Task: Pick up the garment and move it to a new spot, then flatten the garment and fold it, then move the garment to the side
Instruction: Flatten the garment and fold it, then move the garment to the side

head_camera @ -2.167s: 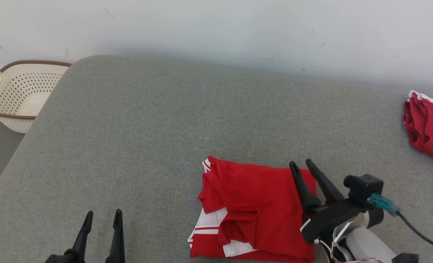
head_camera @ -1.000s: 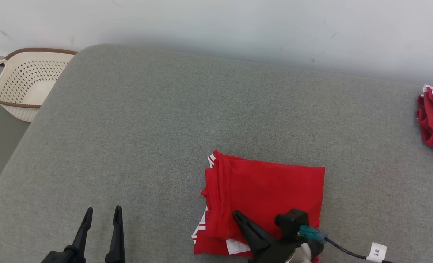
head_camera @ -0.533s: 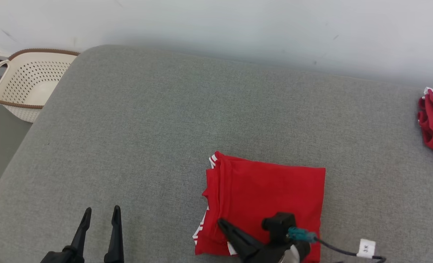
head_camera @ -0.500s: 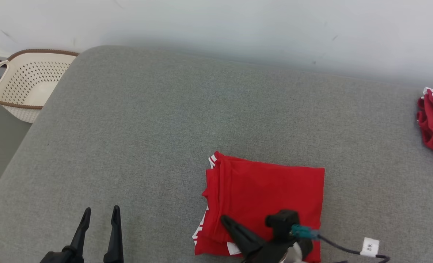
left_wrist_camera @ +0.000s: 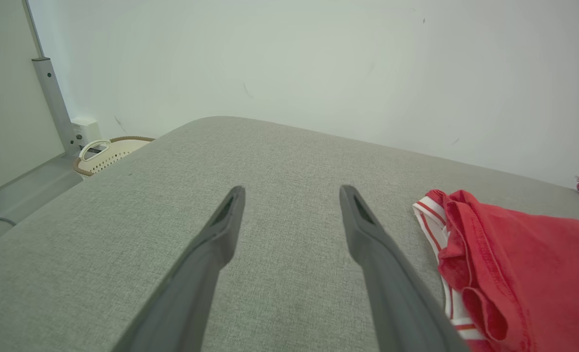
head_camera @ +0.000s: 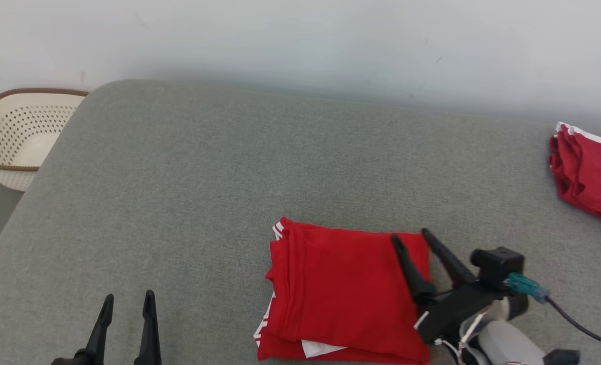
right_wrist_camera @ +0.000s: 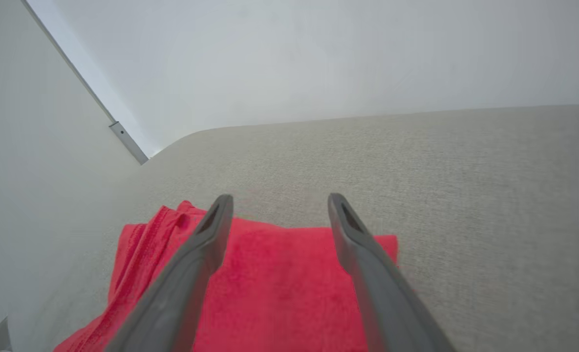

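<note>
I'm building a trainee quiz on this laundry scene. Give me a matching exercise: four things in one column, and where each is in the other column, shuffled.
Things:
1. folded red garment
2. basket
3. left gripper
4. second red garment

Places:
A. far right on the grey cushion
B. off the cushion, beside its left end
C. lower left, open over bare cushion
D. front middle, with the open right gripper over its right edge

Pairs: 1-D; 2-B; 3-C; 4-A
</note>
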`<state>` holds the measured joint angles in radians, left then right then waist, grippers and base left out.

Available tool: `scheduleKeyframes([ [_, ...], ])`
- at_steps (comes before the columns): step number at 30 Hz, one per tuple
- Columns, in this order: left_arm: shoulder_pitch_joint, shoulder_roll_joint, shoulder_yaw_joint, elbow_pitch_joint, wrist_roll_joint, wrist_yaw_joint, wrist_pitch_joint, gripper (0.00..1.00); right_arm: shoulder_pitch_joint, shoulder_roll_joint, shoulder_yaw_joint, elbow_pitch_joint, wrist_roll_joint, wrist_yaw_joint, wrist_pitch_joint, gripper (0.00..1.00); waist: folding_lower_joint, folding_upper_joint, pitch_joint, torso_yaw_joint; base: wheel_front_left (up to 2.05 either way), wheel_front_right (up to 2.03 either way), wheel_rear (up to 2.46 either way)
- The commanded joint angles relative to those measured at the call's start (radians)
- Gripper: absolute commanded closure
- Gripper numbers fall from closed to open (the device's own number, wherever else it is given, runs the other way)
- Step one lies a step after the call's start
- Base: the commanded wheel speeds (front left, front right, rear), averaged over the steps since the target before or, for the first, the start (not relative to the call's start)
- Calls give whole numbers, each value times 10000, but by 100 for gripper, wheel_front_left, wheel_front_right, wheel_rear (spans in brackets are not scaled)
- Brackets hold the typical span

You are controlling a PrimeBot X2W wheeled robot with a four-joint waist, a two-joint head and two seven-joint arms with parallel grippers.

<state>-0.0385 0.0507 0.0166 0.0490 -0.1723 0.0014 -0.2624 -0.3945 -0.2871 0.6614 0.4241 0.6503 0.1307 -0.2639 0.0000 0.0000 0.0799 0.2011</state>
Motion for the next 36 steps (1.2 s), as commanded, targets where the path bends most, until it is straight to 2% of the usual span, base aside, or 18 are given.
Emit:
scheduleKeyframes([
  [1,208,4,60,-26,149,6,-32,0,215,-78,-182,-12,-130,-2,3,0,0,0,-103,-135,0,0,0],
  [6,223,6,166,-50,168,-17,-32,0,588,-229,-844,281,-272,-2,1,0,0,0,-220,-331,0,0,0],
  [12,275,4,188,-56,140,-42,-32,0,815,-167,-798,742,-5,-2,80,0,0,0,-273,-473,0,0,0],
  [25,167,4,16,3,19,-42,-32,0,360,122,382,1894,783,-2,578,0,0,0,-159,-416,0,0,0],
  [34,129,4,-14,38,-20,-14,-32,0,13,196,1451,2642,1754,-2,802,0,0,0,-86,-285,0,0,0],
  [35,130,6,-7,33,-27,-6,-32,0,-32,205,1546,2709,1853,-2,779,6,0,0,-78,-285,0,0,0],
  [36,130,6,-5,28,-34,-2,-32,0,-97,203,1655,2746,1893,-3,757,77,0,0,-71,-285,0,0,0],
])
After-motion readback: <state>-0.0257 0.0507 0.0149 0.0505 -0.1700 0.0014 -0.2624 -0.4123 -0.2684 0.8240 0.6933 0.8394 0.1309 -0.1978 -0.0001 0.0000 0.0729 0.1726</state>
